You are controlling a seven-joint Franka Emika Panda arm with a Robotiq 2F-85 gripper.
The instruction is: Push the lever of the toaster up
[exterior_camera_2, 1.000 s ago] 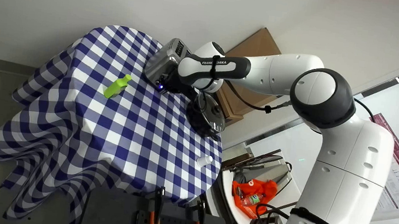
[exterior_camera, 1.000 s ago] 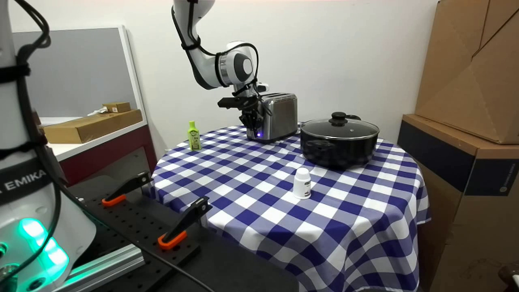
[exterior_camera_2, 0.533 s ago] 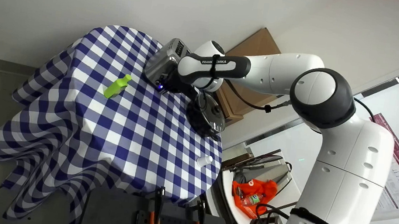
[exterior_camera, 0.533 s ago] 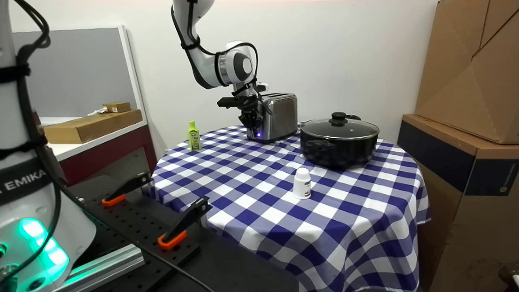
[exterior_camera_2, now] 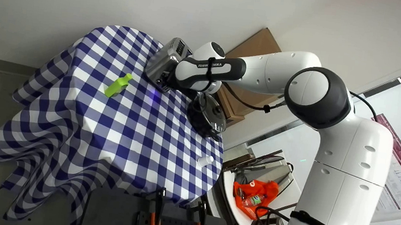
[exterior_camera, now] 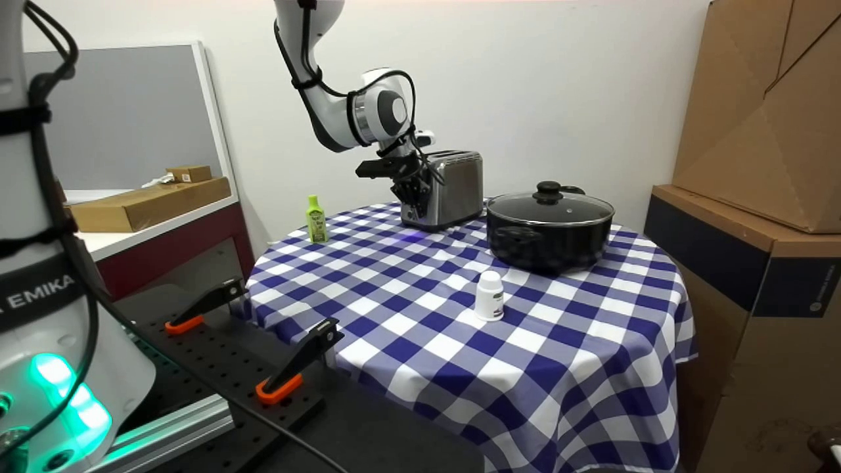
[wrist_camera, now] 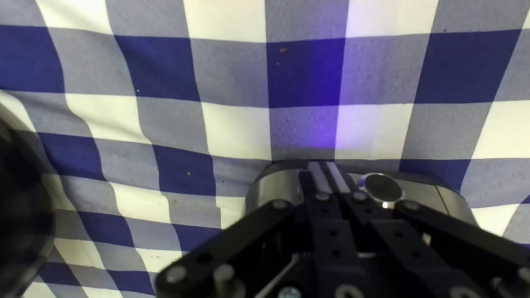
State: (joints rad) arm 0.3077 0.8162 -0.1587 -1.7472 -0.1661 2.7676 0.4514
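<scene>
Holds the pincer [wrist_camera: 327, 176] pressed together at the end of the toaster [exterior_camera: 458, 188] on the checked worktop [exterior_camera: 414, 289], near its round knob [wrist_camera: 383, 188] — cannot tell whether touching — with a lidded black pot [exterior_camera: 548, 242] to the toaster's right in an exterior view and a green bottle [exterior_camera: 317, 225] to its left.

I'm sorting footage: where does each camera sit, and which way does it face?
An exterior view: beside the robot base, facing across toward the toaster; arm shows too.
An exterior view: high, tilted, facing down over the tablecloth; arm shows.
Wrist view: on the arm, facing down at toaster and tablecloth; gripper shows.
Both exterior views share pot and toaster.
</scene>
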